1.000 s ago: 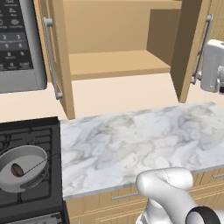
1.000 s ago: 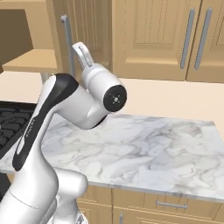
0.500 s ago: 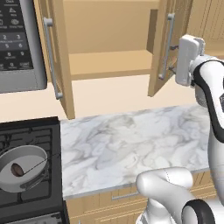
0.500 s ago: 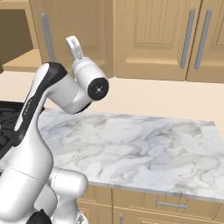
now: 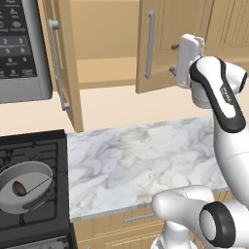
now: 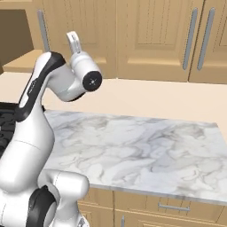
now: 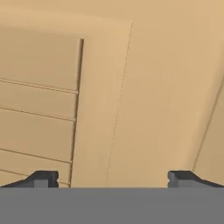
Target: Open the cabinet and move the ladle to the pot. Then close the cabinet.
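The cabinet point(image 5: 104, 73) has its left door point(image 5: 65, 73) standing wide open, while its right door point(image 5: 160, 44) is swung most of the way in. My gripper point(image 5: 172, 59) is open, with its fingertips against the outer face of the right door beside the silver bar handle point(image 5: 150, 44). In the hand view the door panel point(image 7: 109, 96) fills the space just ahead of the open gripper point(image 7: 112, 179). The right base view shows the gripper point(image 6: 73, 41) raised at the door. On the stove sits the grey pot point(image 5: 34, 175), with the ladle point(image 5: 19, 188) lying in it.
A grey microwave point(image 5: 19, 48) hangs left of the cabinet. The black stove point(image 5: 29, 146) borders the marble counter point(image 5: 141, 155). More closed wall cabinets point(image 6: 195, 40) run to the right. Base drawers point(image 6: 173, 206) sit under the counter edge.
The right cabinet door has swung steadily leftward toward shut, and my open gripper has followed along on its outer face. The pot and the ladle have not moved.
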Controlling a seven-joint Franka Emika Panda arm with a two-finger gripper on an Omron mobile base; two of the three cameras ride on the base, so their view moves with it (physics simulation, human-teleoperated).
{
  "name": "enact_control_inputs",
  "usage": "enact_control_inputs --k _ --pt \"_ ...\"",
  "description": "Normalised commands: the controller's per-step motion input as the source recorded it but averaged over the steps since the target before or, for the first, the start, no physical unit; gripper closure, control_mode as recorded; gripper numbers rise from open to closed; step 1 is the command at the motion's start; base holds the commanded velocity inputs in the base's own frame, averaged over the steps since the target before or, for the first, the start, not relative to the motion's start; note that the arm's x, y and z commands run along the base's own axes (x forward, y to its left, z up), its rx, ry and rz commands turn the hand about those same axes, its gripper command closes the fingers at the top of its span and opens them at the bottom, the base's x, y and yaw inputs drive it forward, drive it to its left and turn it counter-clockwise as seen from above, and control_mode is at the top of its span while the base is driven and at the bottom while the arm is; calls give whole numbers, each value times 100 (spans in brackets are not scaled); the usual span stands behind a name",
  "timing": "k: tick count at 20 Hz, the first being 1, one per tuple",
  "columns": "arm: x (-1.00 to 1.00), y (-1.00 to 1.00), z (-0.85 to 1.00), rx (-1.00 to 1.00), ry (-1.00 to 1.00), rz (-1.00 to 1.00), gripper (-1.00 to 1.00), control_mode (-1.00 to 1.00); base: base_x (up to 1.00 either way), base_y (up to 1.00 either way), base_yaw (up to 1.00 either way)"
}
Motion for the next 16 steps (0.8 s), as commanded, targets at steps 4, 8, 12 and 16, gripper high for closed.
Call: enact_control_inputs --k 4,8,12,16 --pt "57 20 0 0 0 0 -100 -100 0 0 0" --pt "61 18 0 0 0 0 -100 -100 0 0 0" --pt "-6 13 7 0 -2 0 -100 -100 0 0 0" --pt "-100 0 35 0 -20 -1 -100 -100 0 0 0"
